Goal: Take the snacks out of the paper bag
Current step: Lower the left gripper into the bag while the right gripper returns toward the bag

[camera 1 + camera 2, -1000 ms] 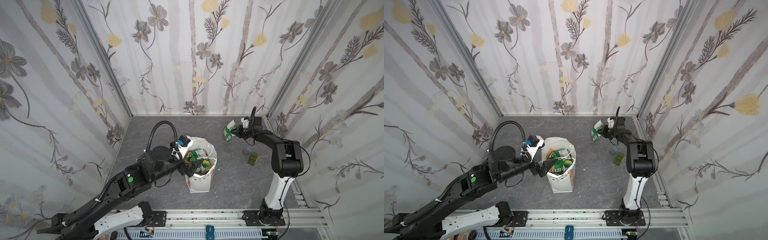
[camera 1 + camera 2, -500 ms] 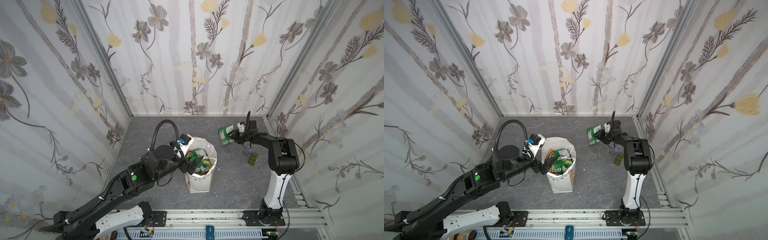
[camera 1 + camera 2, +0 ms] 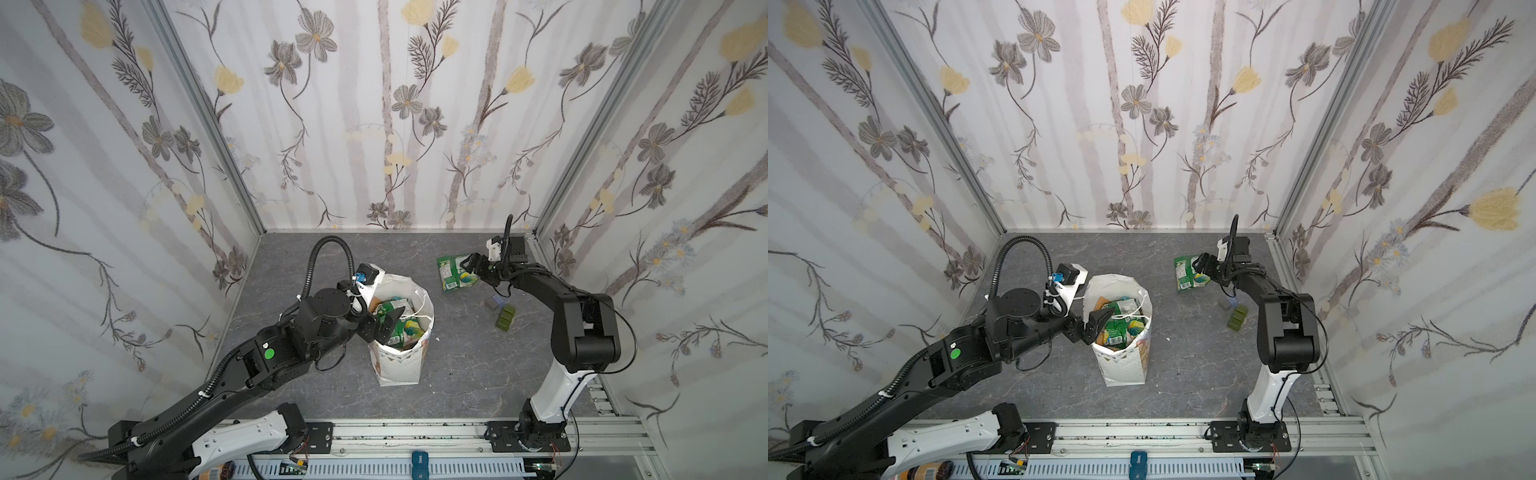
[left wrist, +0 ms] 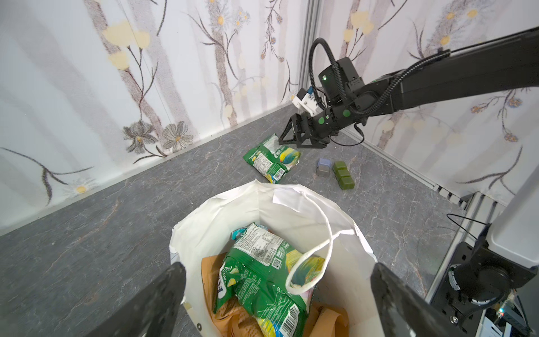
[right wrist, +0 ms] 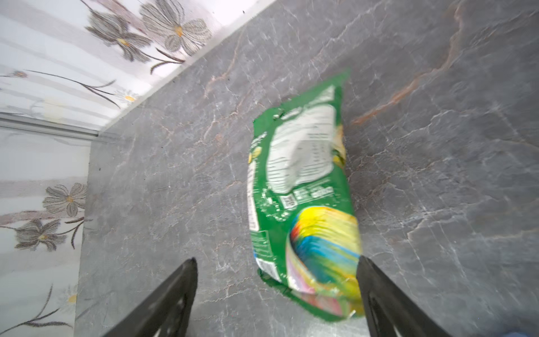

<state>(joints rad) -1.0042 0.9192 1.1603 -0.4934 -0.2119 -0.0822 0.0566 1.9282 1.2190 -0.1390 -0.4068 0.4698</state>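
Note:
The white paper bag [image 3: 399,361] [image 3: 1125,365] stands upright mid-table, its mouth [image 4: 262,201] wide. Inside it lie snacks: a green packet [image 4: 256,283] on top, a tan-orange pouch [image 4: 211,280] under it, and a teal corner [image 4: 239,233]. My left gripper [image 3: 384,322] [image 3: 1092,324] [image 4: 278,266] is open, its jaws spread wide above the bag's left rim, holding nothing. Another green packet [image 3: 455,272] [image 3: 1188,272] [image 4: 271,159] [image 5: 303,198] lies on the table at the back right. My right gripper [image 3: 473,264] [image 3: 1204,264] [image 5: 276,260] stands open over its near end.
A row of olive-green cubes [image 3: 505,318] [image 4: 343,175] and a grey-blue cube [image 3: 492,302] [image 4: 323,167] sit on the table to the right of the freed packet. Flowered walls close off the back and both sides. A metal rail [image 3: 415,432] runs along the front.
My right gripper lowered the green packet to the table and opened, letting it go. My left gripper shifted slightly over the bag's rim, still open.

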